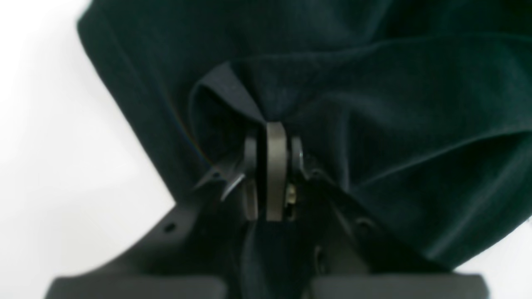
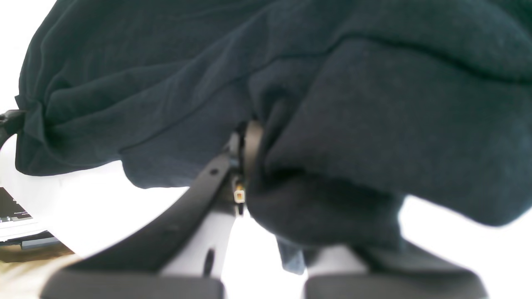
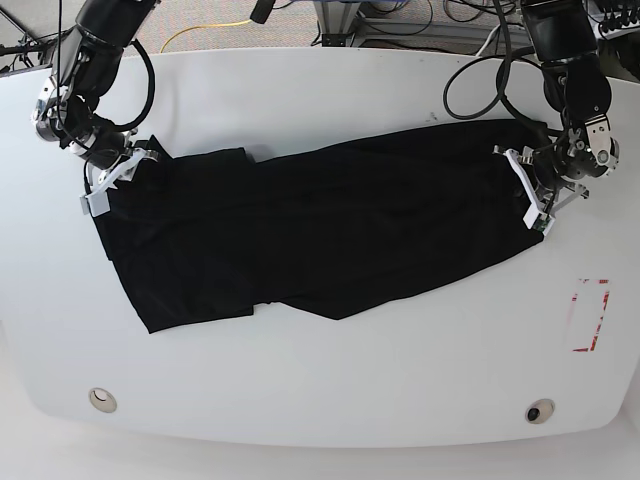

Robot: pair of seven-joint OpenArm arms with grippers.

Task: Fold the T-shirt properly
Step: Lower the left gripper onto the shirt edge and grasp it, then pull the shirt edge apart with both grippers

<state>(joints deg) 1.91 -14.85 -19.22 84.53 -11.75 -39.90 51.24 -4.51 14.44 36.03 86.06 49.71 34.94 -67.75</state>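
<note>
Early stage: black T-shirt (image 3: 320,235) spread wide on white table (image 3: 330,390), unfolded; left gripper (image 1: 274,137) and right gripper (image 2: 249,143) clamped on opposite edges

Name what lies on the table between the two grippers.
Only the T-shirt stretches from the right gripper to the left gripper, both shut on its ends; the base view shows this.
</note>
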